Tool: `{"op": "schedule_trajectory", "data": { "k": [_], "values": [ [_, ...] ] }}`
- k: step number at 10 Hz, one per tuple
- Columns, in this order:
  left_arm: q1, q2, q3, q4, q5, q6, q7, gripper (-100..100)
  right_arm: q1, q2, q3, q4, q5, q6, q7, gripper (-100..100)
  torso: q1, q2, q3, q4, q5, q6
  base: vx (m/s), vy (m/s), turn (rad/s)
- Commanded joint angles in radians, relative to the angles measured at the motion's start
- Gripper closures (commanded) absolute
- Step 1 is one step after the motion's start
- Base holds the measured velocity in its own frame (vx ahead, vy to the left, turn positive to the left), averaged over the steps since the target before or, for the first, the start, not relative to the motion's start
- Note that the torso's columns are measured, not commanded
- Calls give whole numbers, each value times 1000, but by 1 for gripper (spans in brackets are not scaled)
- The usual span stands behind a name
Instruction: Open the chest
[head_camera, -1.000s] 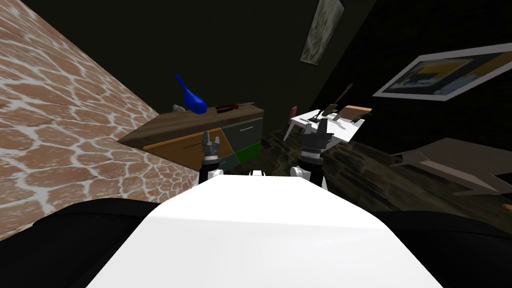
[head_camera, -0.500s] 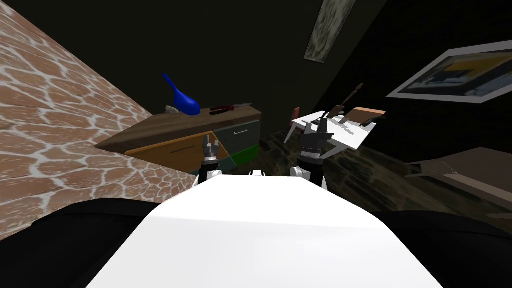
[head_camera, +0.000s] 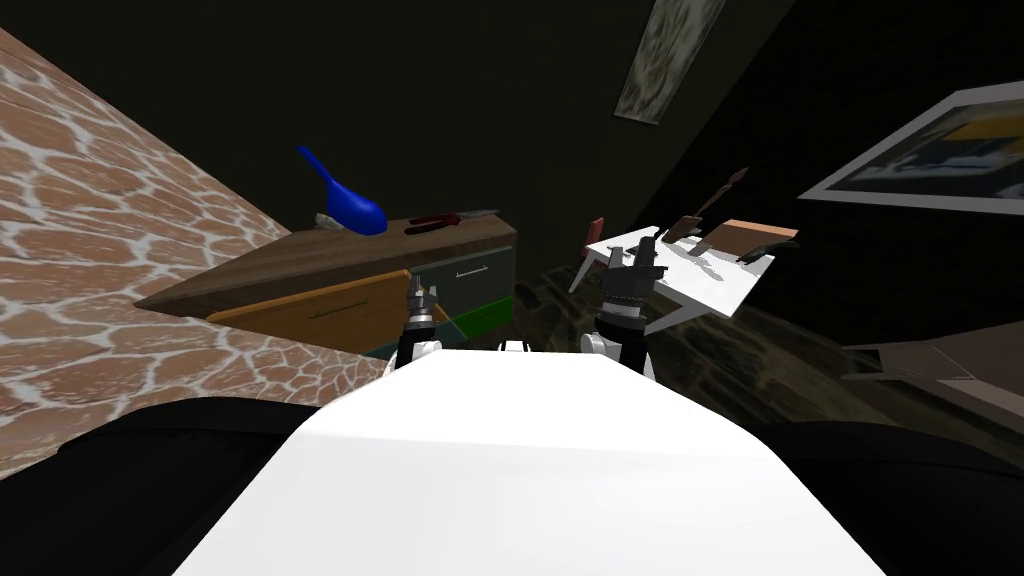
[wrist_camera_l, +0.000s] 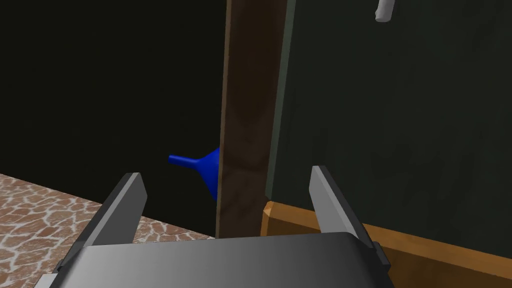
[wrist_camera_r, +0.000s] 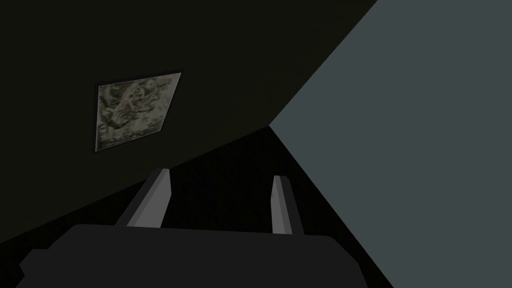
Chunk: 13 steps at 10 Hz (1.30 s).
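The chest (head_camera: 330, 262) is a low cabinet with a brown wood top and orange, dark grey and green drawer fronts; it stands ahead on my left against the patterned wall. My left gripper (head_camera: 421, 294) is open just short of its front. In the left wrist view the open left gripper (wrist_camera_l: 225, 172) frames the wood top's edge (wrist_camera_l: 245, 115), with the dark grey front (wrist_camera_l: 400, 110) and its white handle (wrist_camera_l: 384, 10) beyond and the orange front (wrist_camera_l: 400, 245) close by. My right gripper (head_camera: 631, 250) is raised and open (wrist_camera_r: 221, 175), holding nothing.
A blue long-necked vase (head_camera: 350, 205) and a red tool (head_camera: 435, 222) lie on the chest's top. A white table (head_camera: 690, 275) with several items stands ahead on the right, a chair (head_camera: 592, 232) behind it. Low grey furniture (head_camera: 950, 365) is at far right.
The whole head view has shifted: chest and patterned wall slid left, table and right-hand furniture slid right, so I have moved. My left gripper has reached further toward the chest's front.
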Motion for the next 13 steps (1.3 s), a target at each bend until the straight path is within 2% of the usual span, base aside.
{"op": "schedule_trajectory", "data": {
  "k": [1, 4, 8, 10, 11, 13],
  "values": [
    [-17, 2, 27, 50, 21, 30, 5, -100, 0, 0, 0, 0, 0, 0, 0, 0, 1, 3, 2, 1, 0, 0, 180, -179, 103],
    [-28, -33, 51, 96, 41, 56, 8, -100, 0, 0, 0, 0, 0, 0, 0, 0, 3, 3, 2, 1, 1, 0, 148, -152, 85],
    [-37, -148, 73, 137, 59, 80, 10, -100, 0, 0, 0, 0, 0, 0, 0, 0, 4, 4, 2, 1, 1, 0, 107, -124, 49],
    [-38, -191, 76, 143, 62, 83, 11, -100, 0, 0, 0, 0, 0, 0, 0, 0, 4, 5, 3, 1, 1, 0, 36, -40, 14],
    [-35, -179, 76, 134, 61, 87, 11, -100, 0, 0, 0, 0, 0, 0, 0, 0, 4, 5, 3, 1, 1, 0, 10, -9, 2],
    [-22, -180, 85, 88, 69, 122, 9, -100, 0, 0, 0, 0, 0, 0, 0, 0, 4, 0, 1, 0, 1, 0, 88, 26, -15]
  ]
}}
